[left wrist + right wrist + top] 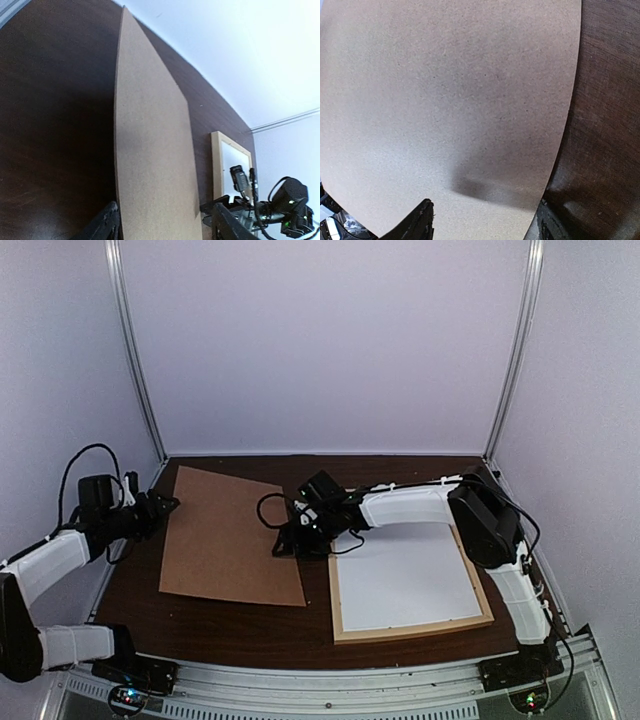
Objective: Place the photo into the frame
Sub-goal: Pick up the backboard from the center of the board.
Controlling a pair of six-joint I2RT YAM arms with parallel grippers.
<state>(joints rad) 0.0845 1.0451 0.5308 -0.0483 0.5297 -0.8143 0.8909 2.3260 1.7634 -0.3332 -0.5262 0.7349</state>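
Photo [405, 575]: we see a plain white sheet lying flat inside the frame at the near right of the table, white side up. No printed side shows. In the left wrist view it is a white sliver [232, 159] within the rail.
Frame [415, 628]: light wood rails [216, 160] flat on the table, surrounding the white sheet on all sides. It sits just right of the backing board.
Backing board [230, 540]: plain brown and tilted with its left edge raised, left of centre and turned slightly askew. We see it filling most of the right wrist view [150, 140] [445, 100].
Left gripper [172, 504]: at the board's left edge, toward its far corner. Its fingers [106, 225] are spread wide, with the board's edge running between them [165, 222]. We cannot tell whether they touch it.
Right gripper [283, 545]: reached leftward across the frame's far left corner to the board's right edge. Its fingers [420, 222] are spread wide and hold nothing [482, 220]. We see one finger over the board and the other over the bare table.
Table [260, 625]: dark brown wood grain [50, 125] [610, 125].
Markings: we see small green and red lights on the base boards at the near edge. Any lettering there is too small to read.
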